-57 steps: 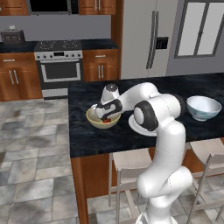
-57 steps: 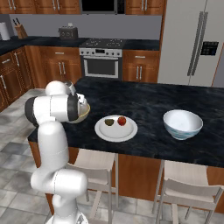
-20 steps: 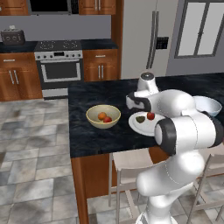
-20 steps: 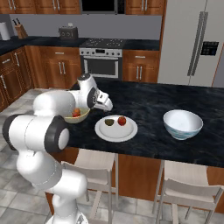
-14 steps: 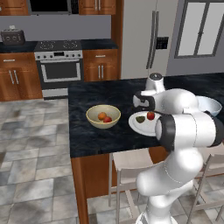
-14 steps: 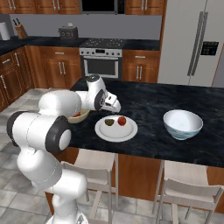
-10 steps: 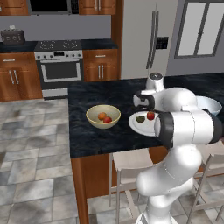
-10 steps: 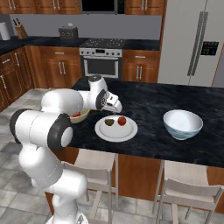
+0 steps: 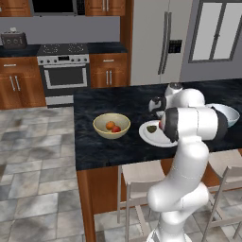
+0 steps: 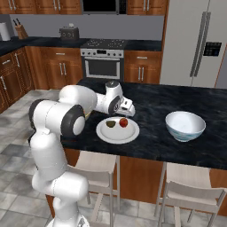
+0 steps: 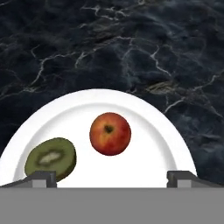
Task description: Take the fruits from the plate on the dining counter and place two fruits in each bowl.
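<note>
Dark veined counter (image 11: 127, 48) underlies plate (image 11: 144, 166). Fingertips (image 11: 111, 179) spread, empty. Red fruit (image 11: 110, 134) lies ahead, between their lines; centre it before descending.

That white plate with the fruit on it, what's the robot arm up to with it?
The white robot arm is holding its jaws, spread apart and empty, over the round white plate on the black stone counter. A cut green kiwi and a red apple lie on it. The tan-yellow bowl already has two fruits, one orange and one red; the white-and-blue bowl probably gets the other two.
</note>
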### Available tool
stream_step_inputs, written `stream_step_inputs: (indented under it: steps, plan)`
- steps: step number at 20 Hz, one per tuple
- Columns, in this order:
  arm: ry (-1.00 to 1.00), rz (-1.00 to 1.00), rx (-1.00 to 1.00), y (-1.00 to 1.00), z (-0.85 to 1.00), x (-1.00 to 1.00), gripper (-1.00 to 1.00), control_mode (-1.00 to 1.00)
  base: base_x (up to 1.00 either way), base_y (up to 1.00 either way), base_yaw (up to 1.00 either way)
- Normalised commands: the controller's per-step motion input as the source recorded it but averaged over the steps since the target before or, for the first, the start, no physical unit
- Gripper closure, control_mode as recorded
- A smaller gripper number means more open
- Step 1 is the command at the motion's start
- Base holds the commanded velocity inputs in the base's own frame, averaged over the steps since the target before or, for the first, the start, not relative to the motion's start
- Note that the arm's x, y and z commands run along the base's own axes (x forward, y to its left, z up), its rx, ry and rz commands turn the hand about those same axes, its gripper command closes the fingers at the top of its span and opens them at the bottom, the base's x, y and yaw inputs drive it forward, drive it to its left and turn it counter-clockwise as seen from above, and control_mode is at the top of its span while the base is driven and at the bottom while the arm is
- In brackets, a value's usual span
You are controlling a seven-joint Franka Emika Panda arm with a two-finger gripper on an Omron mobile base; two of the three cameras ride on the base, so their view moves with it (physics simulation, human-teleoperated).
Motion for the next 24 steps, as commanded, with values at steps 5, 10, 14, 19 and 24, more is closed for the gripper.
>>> stream_step_inputs:
  steps: [5, 10, 14, 19, 24]
  plan:
    - [0.02, 0.11, 0.0, -0.01, -0.43, 0.43, -1.0, -1.0, 0.0, 0.0, 0.0]
    - [0.07, 0.07, 0.0, -0.02, -0.23, 0.04, -1.0, -1.0, 0.0, 0.0, 0.0]
    - [0.04, 0.0, 0.0, -0.01, -0.14, 0.01, -1.0, -1.0, 0.0, 0.0, 0.0]
    - [0.03, 0.01, 0.0, 0.0, -0.22, 0.08, -1.0, -1.0, 0.0, 0.0, 0.0]
    - [0.04, 0.0, 0.0, 0.0, -0.08, 0.1, -1.0, -1.0, 0.0, 0.0, 0.0]
